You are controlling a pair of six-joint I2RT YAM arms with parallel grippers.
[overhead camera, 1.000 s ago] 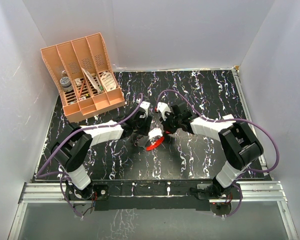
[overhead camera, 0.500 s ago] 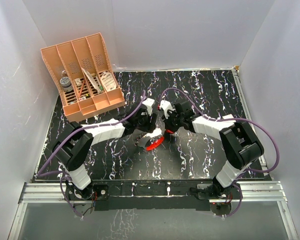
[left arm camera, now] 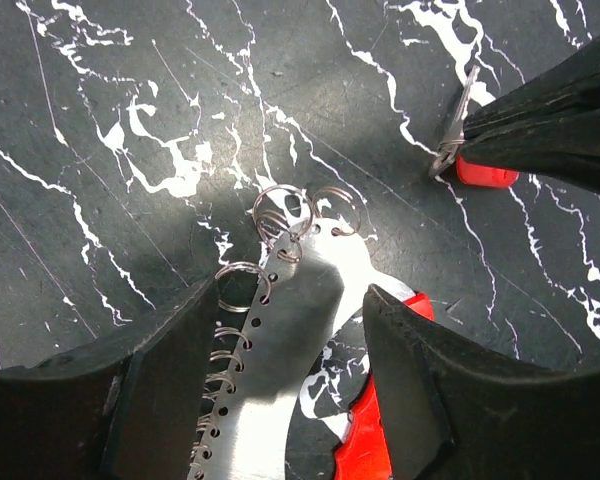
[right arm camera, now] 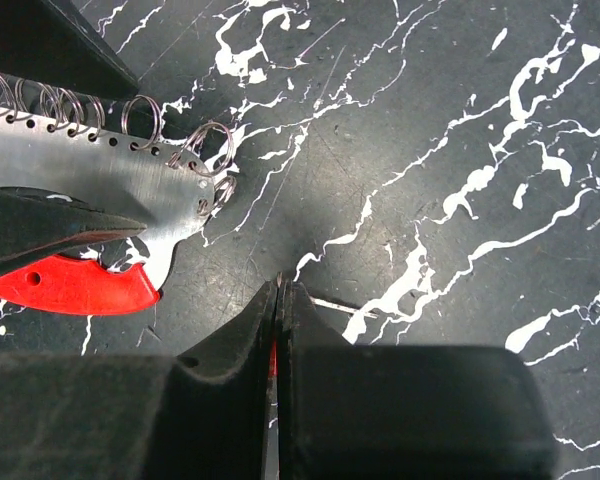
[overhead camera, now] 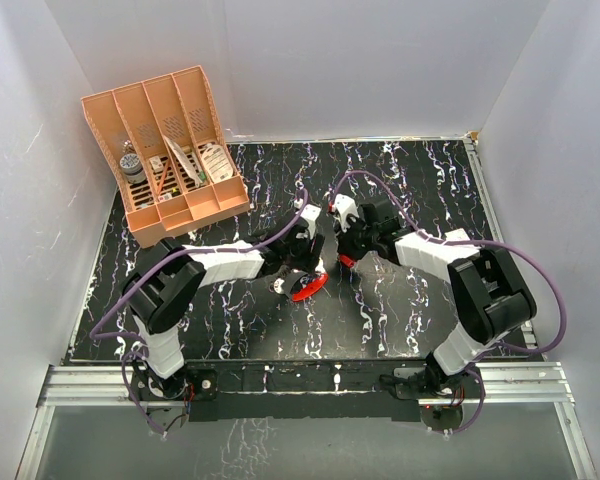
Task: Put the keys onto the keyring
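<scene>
The keyring [overhead camera: 302,290], an oval loop with a red rim and a pale metal side carrying small wire rings, lies at the table's middle. My left gripper [overhead camera: 305,275] is part open over it. In the left wrist view its jaws [left arm camera: 295,300] stand on either side of the metal plate [left arm camera: 280,350] and red rim [left arm camera: 375,440]. My right gripper [overhead camera: 346,255] is shut on the tiny red-headed key [left arm camera: 485,172], just right of the keyring. The key's pale tip [right arm camera: 279,284] pokes out between the closed jaws. The keyring also shows in the right wrist view [right arm camera: 90,185].
An orange file organizer [overhead camera: 165,150] with several small items stands at the back left. White walls enclose the black marbled table [overhead camera: 410,310] on three sides. Purple cables [overhead camera: 525,260] loop off both arms.
Both wrists have shifted to the right. The key in the right gripper has moved slightly right, away from the keyring. The keyring stays at about the same spot under the left gripper.
</scene>
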